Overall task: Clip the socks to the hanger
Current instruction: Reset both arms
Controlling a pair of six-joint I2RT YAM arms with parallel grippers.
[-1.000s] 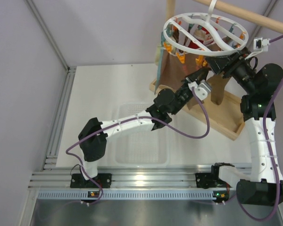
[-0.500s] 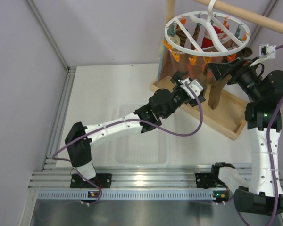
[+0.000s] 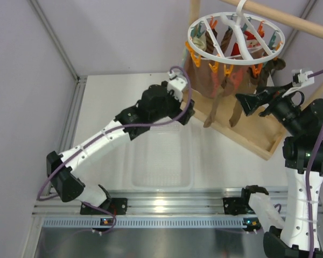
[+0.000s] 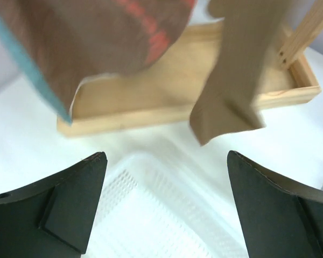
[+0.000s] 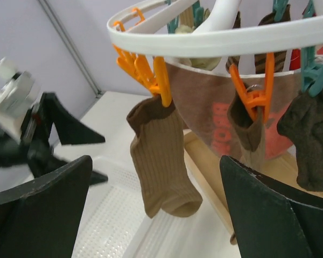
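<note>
The white ring hanger [image 3: 234, 63] hangs from a wooden rod, rimmed with orange and teal pegs. In the right wrist view an orange peg [image 5: 161, 80] on the hanger [image 5: 215, 38] grips a tan sock [image 5: 164, 166] by its dark cuff. A second brownish sock [image 5: 247, 126] and a dark brown sock [image 5: 312, 140] hang from other pegs. Two tan socks [image 3: 212, 107] dangle below the ring. My right gripper [image 5: 156, 161] is open, facing the tan sock from a short distance. My left gripper [image 4: 166, 161] is open and empty over the basket, with a tan sock [image 4: 237, 80] ahead.
A wooden stand with a tray base [image 3: 258, 140] carries the rod [image 3: 290, 19]. A reddish-brown printed cloth [image 3: 202, 75] hangs behind the socks. A white perforated basket [image 3: 161, 161] sits mid-table. An aluminium rail [image 3: 161, 204] runs along the near edge.
Both grippers opened and pulled back from the hanger. The left arm swung left and toward the basket, the right drew back to the right. The tan sock now hangs free from its peg.
</note>
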